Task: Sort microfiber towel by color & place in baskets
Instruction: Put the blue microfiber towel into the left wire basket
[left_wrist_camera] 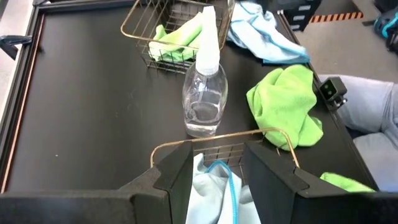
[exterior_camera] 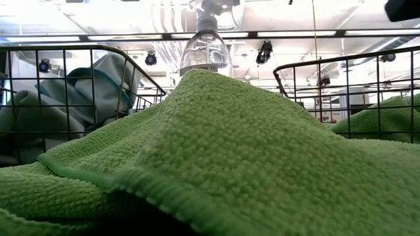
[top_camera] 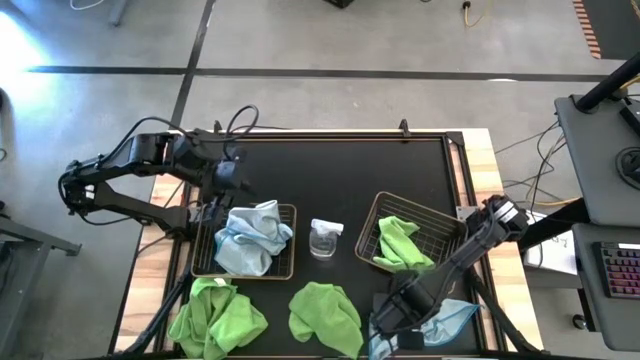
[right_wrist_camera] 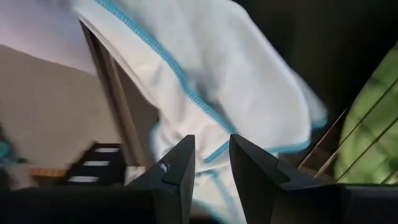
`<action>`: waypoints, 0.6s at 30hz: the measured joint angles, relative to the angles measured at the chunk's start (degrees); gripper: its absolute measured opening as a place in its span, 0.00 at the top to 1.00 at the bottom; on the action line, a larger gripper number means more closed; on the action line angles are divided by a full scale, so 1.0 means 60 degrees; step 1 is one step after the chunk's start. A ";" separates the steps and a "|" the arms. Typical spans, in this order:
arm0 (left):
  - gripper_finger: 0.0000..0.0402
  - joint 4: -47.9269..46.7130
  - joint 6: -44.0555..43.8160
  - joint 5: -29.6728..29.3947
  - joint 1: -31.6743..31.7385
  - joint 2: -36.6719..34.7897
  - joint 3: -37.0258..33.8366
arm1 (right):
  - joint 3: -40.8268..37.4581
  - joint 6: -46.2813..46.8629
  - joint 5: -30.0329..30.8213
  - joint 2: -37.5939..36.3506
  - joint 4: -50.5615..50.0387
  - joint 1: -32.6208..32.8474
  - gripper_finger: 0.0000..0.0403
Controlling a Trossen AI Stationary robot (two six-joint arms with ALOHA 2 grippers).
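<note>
Left gripper [top_camera: 213, 205]: hung open over left basket [top_camera: 288, 272], held nothing.
Left basket: held blue towels [top_camera: 250, 238].
Table front: two loose green towels [top_camera: 216, 315].
Middle: clear spray bottle [top_camera: 325, 238].
Right basket [top_camera: 442, 232]: held a green towel [top_camera: 400, 243].
Right gripper [right_wrist_camera: 211, 163]: fingers partly apart above a blue towel [right_wrist_camera: 227, 81] at front right table edge; not yet gripped.

No text, label, brand, number or sign can be read in any view.

Pale blue towels [top_camera: 250, 238], lime green towels [top_camera: 323, 314]
</note>
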 joint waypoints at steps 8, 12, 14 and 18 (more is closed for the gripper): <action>0.68 0.0601 -0.0491 0.0015 -0.0001 0.0000 0.0000 | 0.0000 -0.2684 0.0549 0.0566 -0.0006 0.0477 0.77; 0.68 0.0828 -0.0596 0.0024 -0.0004 0.0000 0.0000 | 0.0000 -0.3576 0.0521 0.1064 0.0039 0.0635 0.77; 0.68 0.1000 -0.0703 0.0022 0.0000 0.0000 0.0000 | 0.0000 -0.3803 0.0514 0.1295 0.0033 0.0704 0.77; 0.68 0.1133 -0.0838 0.0022 0.0000 0.0000 0.0000 | 0.0000 -0.3959 0.0509 0.1654 0.0066 0.0804 0.77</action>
